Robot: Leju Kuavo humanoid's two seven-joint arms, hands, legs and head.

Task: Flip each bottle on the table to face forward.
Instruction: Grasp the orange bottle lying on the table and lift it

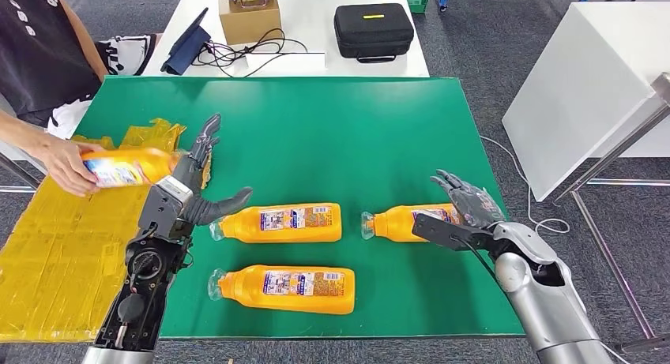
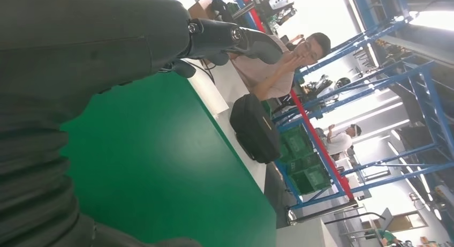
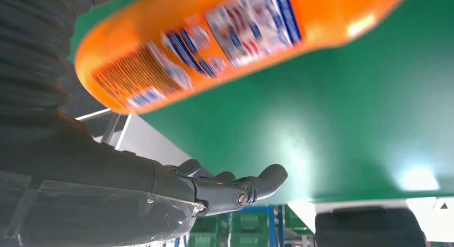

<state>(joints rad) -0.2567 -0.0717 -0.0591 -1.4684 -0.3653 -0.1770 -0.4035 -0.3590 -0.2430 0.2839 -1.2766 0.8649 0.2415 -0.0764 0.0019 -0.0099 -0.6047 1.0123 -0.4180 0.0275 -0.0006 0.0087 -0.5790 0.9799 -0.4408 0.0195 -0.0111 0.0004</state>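
Four orange bottles are counted in the head view. Three lie on the green table (image 1: 332,127): a middle bottle (image 1: 280,223), a front bottle (image 1: 288,289) and a right bottle (image 1: 407,221). The fourth bottle (image 1: 126,167) is held by a person's hand (image 1: 67,166) at the table's left edge, over the yellow sheet (image 1: 55,253).

All three lying bottles have their long axes set across the table, caps pointing to the robot's left, printed labels facing up. The held bottle is also roughly horizontal, with its far end against the left hand's fingers.

The left hand (image 1: 197,186) is raised beside the held bottle, fingers spread, thumb stretched toward the middle bottle's cap; nothing is grasped. The right hand (image 1: 466,206) is released too, fingers apart, lying over the base end of the right bottle; in the right wrist view that bottle (image 3: 225,38) is seen just beside the open fingers (image 3: 235,188), with no grasp seen.

Open green surface is left across the middle and right of the far half of the table. The front bottle lies near the front edge. A black case (image 1: 373,31) and a cardboard box (image 1: 249,16) are set on the white table (image 1: 316,32) behind.
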